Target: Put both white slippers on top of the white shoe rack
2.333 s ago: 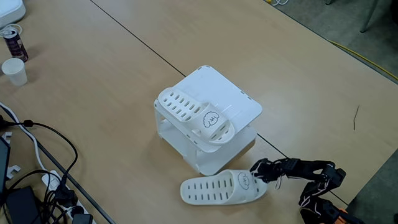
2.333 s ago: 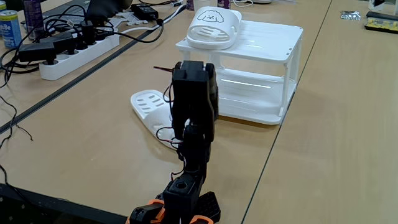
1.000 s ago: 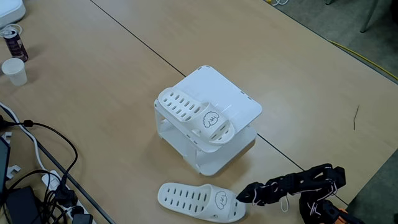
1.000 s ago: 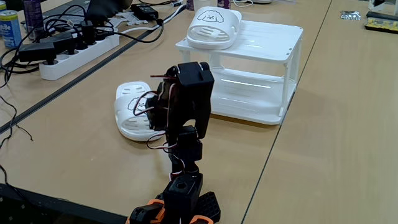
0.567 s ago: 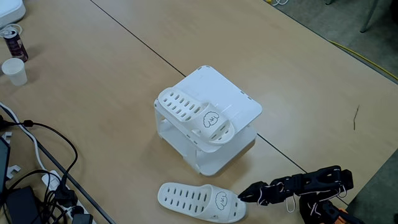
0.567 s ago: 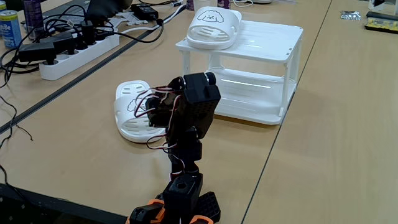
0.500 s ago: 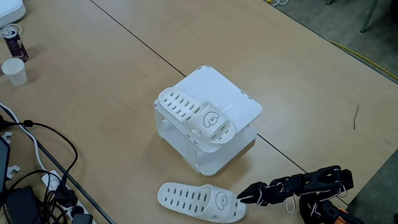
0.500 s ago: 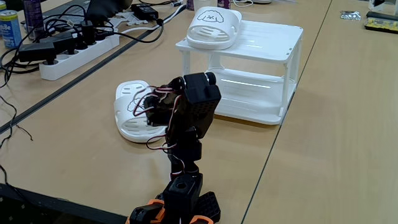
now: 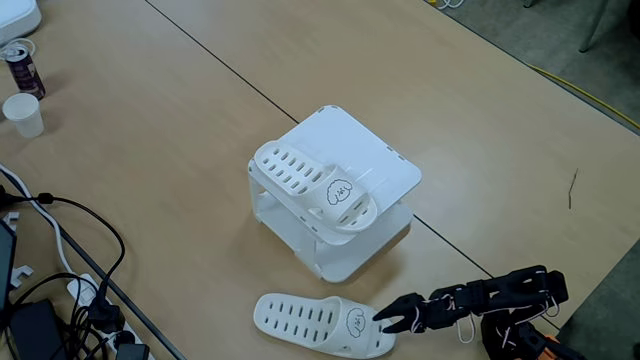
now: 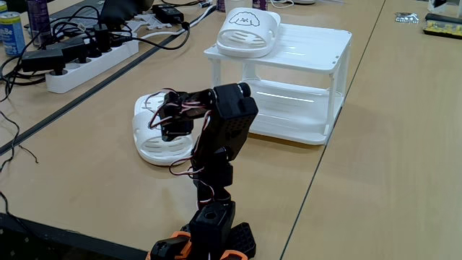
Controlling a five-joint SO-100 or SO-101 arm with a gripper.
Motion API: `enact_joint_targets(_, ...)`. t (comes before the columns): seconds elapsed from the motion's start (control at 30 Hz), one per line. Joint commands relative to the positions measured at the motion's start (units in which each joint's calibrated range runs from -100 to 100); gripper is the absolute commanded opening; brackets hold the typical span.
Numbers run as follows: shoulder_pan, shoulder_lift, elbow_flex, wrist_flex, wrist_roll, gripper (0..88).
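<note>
One white slipper (image 9: pixel 314 187) lies on top of the white shoe rack (image 9: pixel 372 151), along its left edge, toe strap towards the front; in another fixed view this slipper (image 10: pixel 249 32) overhangs the rack (image 10: pixel 310 50) at its near left corner. The other white slipper (image 9: pixel 318 324) lies flat on the table in front of the rack, also seen as the slipper (image 10: pixel 153 141) left of the arm. My black gripper (image 9: pixel 386 320) is open at that slipper's strap end, both fingers over it. From behind, the gripper (image 10: pixel 169 120) hangs just over the strap.
A paper cup (image 9: pixel 22 113) and a can (image 9: pixel 22 67) stand at the far left. Cables (image 9: pixel 60 290) and a power strip (image 10: pixel 90 58) crowd the left table edge. A dark seam (image 9: pixel 215 60) crosses the table. The arm's base (image 10: pixel 209 231) sits near the table's edge.
The floor slipper slid left, away from the rack, over the first second. The arm then drew back; in the last half second the gripper reached forward to the strap end and opened.
</note>
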Motion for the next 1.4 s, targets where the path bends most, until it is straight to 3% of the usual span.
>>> enact_joint_targets(0.0, -0.11, 1.5, -5.34, -1.11, 0.42, 20.8)
enact_joint_targets(0.2, 0.05, 6.46, -7.41, -2.58, 0.42, 24.5)
enact_joint_targets(0.83, 0.3, 21.19, -6.51, -30.27, 0.42, 24.5)
enact_joint_targets(1.37, 1.86, 22.53, 1.34, -35.88, 0.42, 24.5)
